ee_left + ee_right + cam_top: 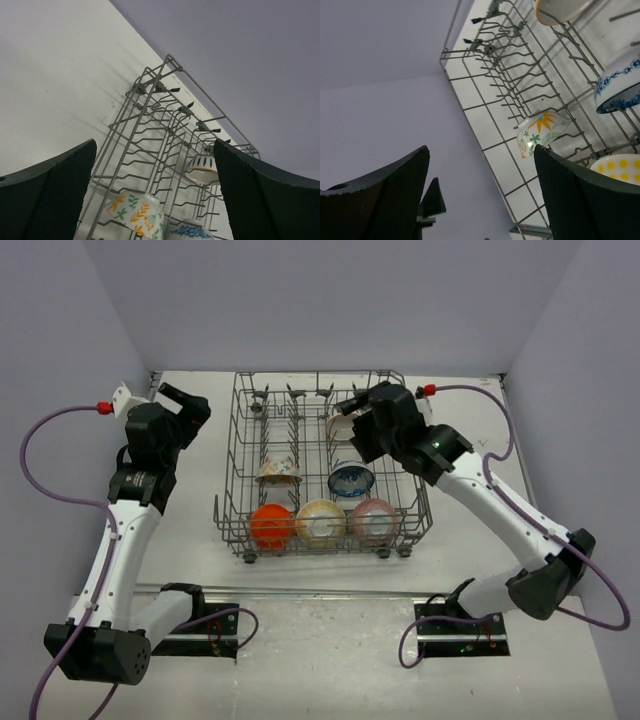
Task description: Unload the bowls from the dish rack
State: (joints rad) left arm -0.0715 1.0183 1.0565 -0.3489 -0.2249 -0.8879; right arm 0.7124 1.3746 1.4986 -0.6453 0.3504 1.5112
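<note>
The grey wire dish rack stands mid-table. Its front row holds an orange bowl, a cream-yellow bowl and a pink bowl. Behind them sit a floral bowl and a blue-and-white bowl. A whitish bowl is partly hidden by my right gripper, which hovers open and empty over the rack's far right part. My left gripper is open and empty, left of the rack. The left wrist view shows the floral bowl and the whitish bowl between the fingers.
The table's back wall and side walls close in the workspace. A white clip sits at the far left by the left gripper. The rack stands on small wheels. The right wrist view shows the rack's tines and the floral bowl.
</note>
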